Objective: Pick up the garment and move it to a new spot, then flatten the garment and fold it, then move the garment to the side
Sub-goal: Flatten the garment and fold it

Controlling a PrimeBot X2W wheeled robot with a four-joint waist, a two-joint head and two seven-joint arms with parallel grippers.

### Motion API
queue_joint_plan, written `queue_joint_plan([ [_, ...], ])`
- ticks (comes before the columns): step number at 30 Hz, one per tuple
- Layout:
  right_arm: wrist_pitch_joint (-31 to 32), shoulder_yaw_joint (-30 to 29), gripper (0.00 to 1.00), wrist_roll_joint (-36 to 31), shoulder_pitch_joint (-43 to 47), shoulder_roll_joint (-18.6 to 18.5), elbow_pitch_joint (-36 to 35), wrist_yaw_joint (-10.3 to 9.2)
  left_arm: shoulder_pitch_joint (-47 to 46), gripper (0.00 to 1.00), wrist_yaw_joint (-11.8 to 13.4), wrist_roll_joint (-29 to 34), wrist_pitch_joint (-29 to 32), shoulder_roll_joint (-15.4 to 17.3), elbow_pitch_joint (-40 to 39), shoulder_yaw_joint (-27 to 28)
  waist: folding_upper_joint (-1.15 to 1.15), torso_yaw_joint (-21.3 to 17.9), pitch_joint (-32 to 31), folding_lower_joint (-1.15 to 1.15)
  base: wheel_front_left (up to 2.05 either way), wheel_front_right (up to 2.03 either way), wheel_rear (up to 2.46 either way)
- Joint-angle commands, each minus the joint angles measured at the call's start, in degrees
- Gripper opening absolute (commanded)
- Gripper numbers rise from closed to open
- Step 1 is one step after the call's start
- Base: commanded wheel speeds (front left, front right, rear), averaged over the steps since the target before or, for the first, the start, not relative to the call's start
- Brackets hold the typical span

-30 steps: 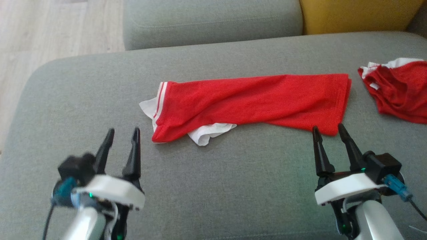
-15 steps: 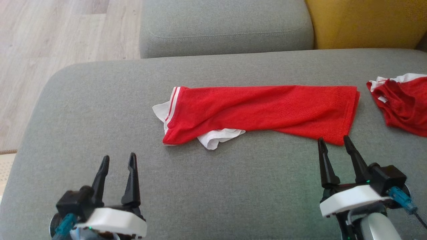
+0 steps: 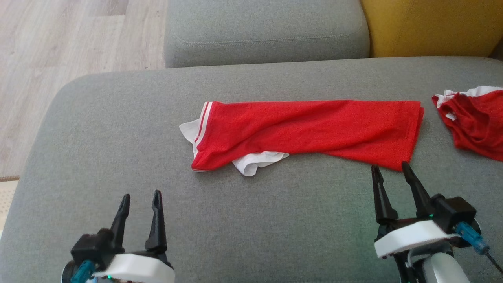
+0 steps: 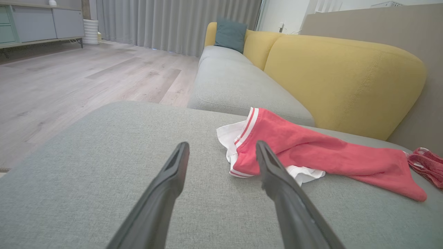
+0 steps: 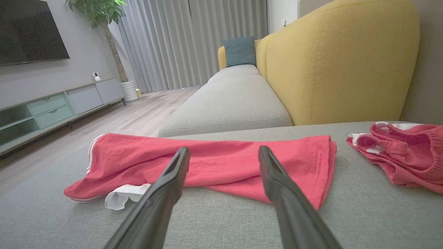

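Note:
The garment [image 3: 306, 131] is red with white trim, folded into a long strip across the grey sofa seat [image 3: 118, 129]. It also shows in the left wrist view [image 4: 311, 152] and the right wrist view [image 5: 214, 162]. My left gripper [image 3: 141, 198] stands open near the front left of the seat, well short of the garment's white-striped end, with nothing between its fingers. Just in front of the garment's near right corner is my right gripper [image 3: 389, 168], open and apart from the cloth. Each wrist view shows its own gripper open: left [image 4: 221, 147], right [image 5: 223, 152].
A second red and white garment [image 3: 473, 120] lies crumpled at the right edge of the seat. Behind are another grey cushion [image 3: 267, 31] and a yellow backrest [image 3: 428, 27]. Wood floor [image 3: 59, 39] lies beyond the seat's left edge.
The head camera has shifted, so the whole picture sits lower and further right. The left gripper has drawn back toward the front edge. The right gripper keeps its place by the garment's corner.

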Motion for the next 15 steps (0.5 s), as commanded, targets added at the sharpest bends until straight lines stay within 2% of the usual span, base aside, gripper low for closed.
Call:
queue_joint_plan([
  [1, -0.76, 1.67, 1.00, 0.19, -0.94, -0.21, -1.75, -0.05, -1.51, 1.00, -0.55, 0.67, -0.71, -0.25, -1.45, 2.91, 0.00, 0.00, 0.01, 0.00, 0.00, 0.00, 0.00],
  [15, -0.68, 1.73, 1.00, -0.02, -1.14, -0.21, -1.27, -0.05, -1.26, 1.00, -3.01, 2.81, -0.71, -2.53, 0.00, 4.71, 0.00, -0.15, 0.11, 0.00, 0.00, 0.00, 0.00],
])
